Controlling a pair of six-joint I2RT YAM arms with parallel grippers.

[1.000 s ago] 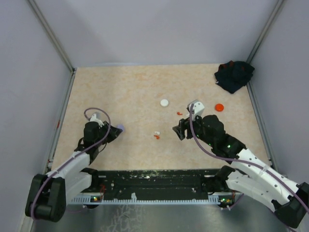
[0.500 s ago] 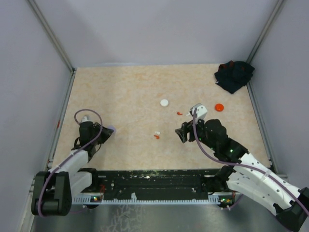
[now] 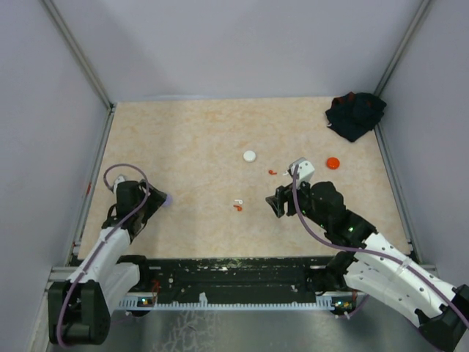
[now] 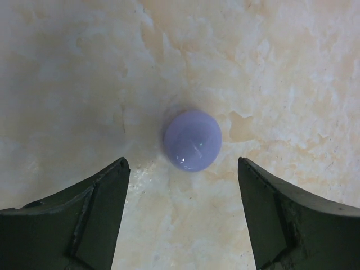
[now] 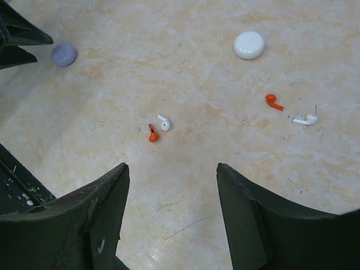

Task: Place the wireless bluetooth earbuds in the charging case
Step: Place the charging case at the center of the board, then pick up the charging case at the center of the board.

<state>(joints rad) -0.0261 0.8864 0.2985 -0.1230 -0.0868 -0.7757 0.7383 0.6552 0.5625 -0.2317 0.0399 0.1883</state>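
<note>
A round lavender charging case [image 4: 192, 139] lies shut on the table just ahead of my left gripper [image 4: 181, 164], whose jaws stand open and apart from it. From above, that case [image 3: 165, 199] sits at the tip of the left gripper [image 3: 152, 203] near the left edge. One orange earbud [image 5: 152, 134] and one white earbud [image 5: 163, 122] lie together mid-table, ahead of my open, empty right gripper [image 5: 171, 169]. Another orange earbud [image 5: 273, 102] and white earbud [image 5: 305, 119] lie further right. The right gripper [image 3: 276, 202] hovers to the right of the earbud pair [image 3: 237, 204].
A white round case [image 3: 250, 155] lies at mid-table and an orange round case [image 3: 333, 163] to its right. A dark cloth [image 3: 355, 114] is bunched in the far right corner. Grey walls enclose the table on three sides.
My left gripper carried the lavender case leftward, then opened and let it go on the table. The right arm drew back slightly early on and has since held still.
</note>
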